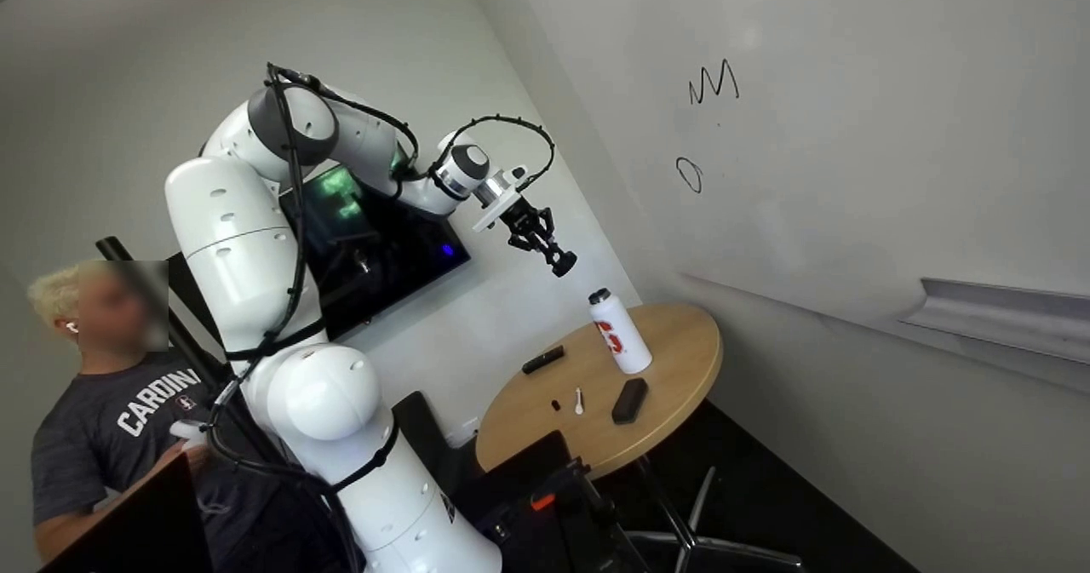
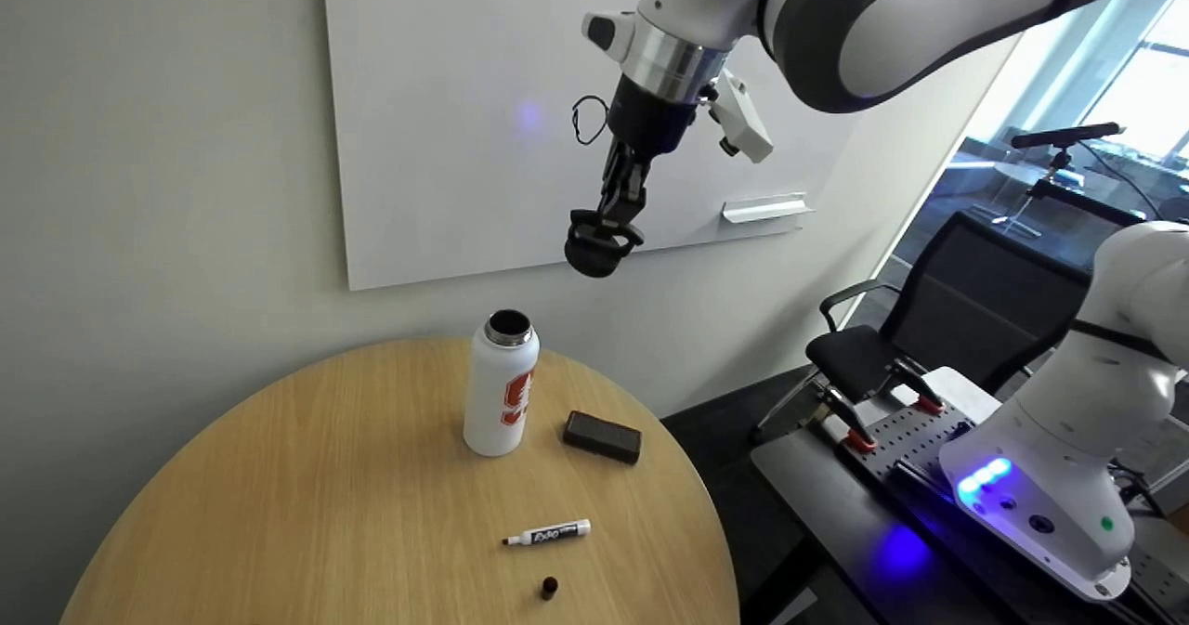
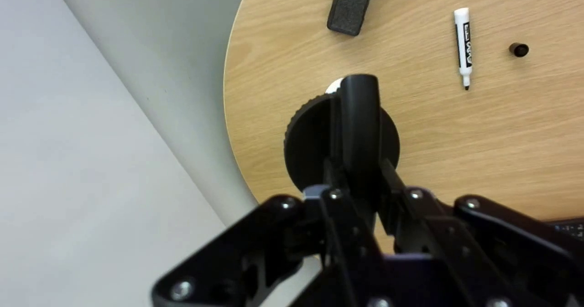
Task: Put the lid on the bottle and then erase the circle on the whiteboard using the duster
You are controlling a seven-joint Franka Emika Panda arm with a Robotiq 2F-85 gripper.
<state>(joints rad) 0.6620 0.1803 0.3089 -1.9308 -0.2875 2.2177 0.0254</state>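
White bottle (image 2: 500,397): one, near table's (image 2: 307,514) wall-side edge | duster (image 2: 602,436): one, beside it | marker (image 2: 548,533): one | circle (image 1: 689,175): one, on whiteboard (image 1: 894,156) | gripper (image 2: 611,216): fingers (image 2: 623,195) nearly together, gripping one lid (image 2: 593,258), apart from bottle

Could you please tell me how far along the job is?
Done: the round black lid is lifted, held in the black gripper. In hand: the capping; the lid hangs higher than, and apart from, the upright white bottle with red markings, whose mouth is open. Left: seating the lid, then using the dark rectangular duster, lying on the round wooden table, to erase the small marker circle, visible on the large whiteboard.
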